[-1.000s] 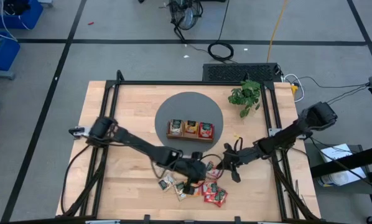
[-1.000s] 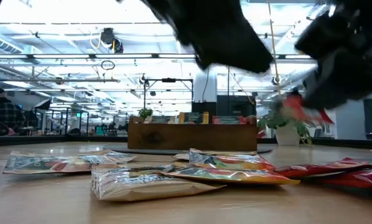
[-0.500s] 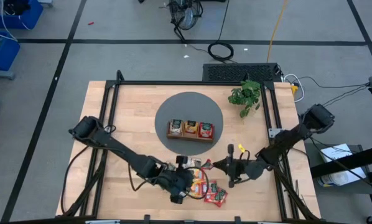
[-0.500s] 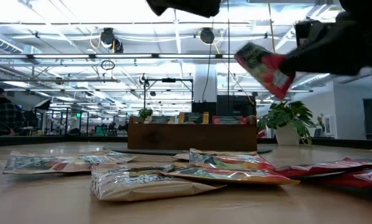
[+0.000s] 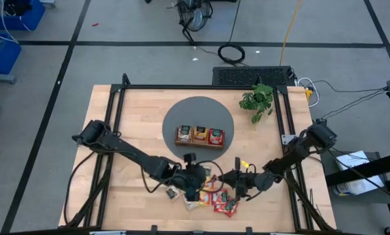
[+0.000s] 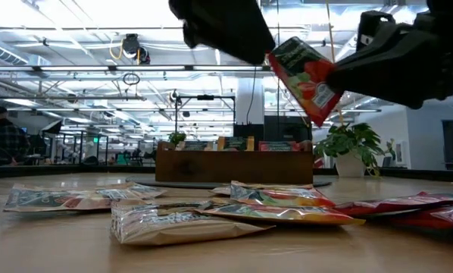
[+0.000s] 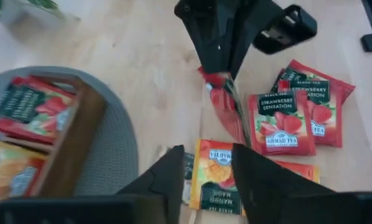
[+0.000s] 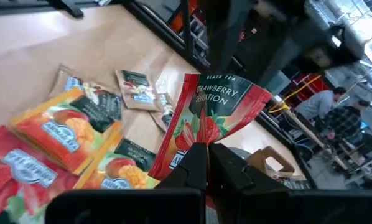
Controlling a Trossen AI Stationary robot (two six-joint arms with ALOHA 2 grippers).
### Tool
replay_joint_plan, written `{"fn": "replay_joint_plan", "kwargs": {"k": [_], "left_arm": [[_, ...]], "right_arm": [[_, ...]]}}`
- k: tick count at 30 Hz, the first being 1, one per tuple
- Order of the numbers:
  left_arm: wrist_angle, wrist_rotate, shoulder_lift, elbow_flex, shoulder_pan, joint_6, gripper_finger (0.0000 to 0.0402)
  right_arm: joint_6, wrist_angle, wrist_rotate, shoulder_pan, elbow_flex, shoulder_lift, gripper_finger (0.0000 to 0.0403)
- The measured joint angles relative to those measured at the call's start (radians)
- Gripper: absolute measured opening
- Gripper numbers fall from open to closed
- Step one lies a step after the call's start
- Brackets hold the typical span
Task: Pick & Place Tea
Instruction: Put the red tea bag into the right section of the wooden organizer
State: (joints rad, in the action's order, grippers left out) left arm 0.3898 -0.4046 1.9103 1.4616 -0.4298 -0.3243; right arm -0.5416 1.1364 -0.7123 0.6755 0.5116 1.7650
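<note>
My right gripper [image 5: 237, 177] is shut on a red strawberry tea sachet [image 8: 212, 109], which it holds in the air over the loose sachets [image 5: 211, 197] lying flat on the table near its front edge. In the low view the red sachet [image 6: 305, 77] shows high above the pile [image 6: 234, 208]. My left gripper [image 7: 208, 177] stands open and holds nothing. It hangs over a yellow sachet [image 7: 217, 177], just to the left of the held one. The wooden tray [image 5: 199, 136], with sachets in its three compartments, stands on a grey round mat [image 5: 198, 108]. My right gripper pinches the red sachet's one short edge [image 8: 197, 142] between its two fingers. The fingers come about level from the table's right side. The sachet sticks out beyond the fingertips, tilted and slightly bowed, lifted clear of the table and the pile.
A potted green plant [image 5: 258, 99] stands at the back right. Three red sachets [image 7: 298, 112] lie overlapping on the wood next to the yellow one. The two arms are close together above the pile. A black frame [image 5: 120, 98] runs around the table.
My right gripper has gone toward the table's left with the red sachet and has rolled about. The sachet has risen and turned, from low at the right to high near the middle of the low view. My left gripper has come up off the pile.
</note>
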Motion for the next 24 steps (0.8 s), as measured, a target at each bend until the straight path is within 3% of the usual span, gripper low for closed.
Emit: {"fn": "replay_joint_plan", "kwargs": {"k": [4, 10, 21, 24], "left_arm": [[-0.008, 0.057, 0.014, 0.001, 0.022, 0.001, 0.0185], [-0.005, 0.15, 0.033, 0.001, 0.039, 0.006, 0.022], [-0.009, 0.115, 0.05, 0.0, 0.073, -0.009, 0.0225], [-0.003, 0.115, 0.053, 0.0, 0.079, -0.015, 0.0204]], "right_arm": [[-0.011, -0.072, -0.008, -0.01, 0.049, 0.016, 0.0001], [0.031, -0.184, -0.134, -0.02, 0.078, 0.017, 0.0002], [0.038, -0.157, -0.121, -0.021, 0.078, 0.016, 0.0003], [0.037, -0.153, -0.121, -0.02, 0.078, 0.016, 0.0003]]}}
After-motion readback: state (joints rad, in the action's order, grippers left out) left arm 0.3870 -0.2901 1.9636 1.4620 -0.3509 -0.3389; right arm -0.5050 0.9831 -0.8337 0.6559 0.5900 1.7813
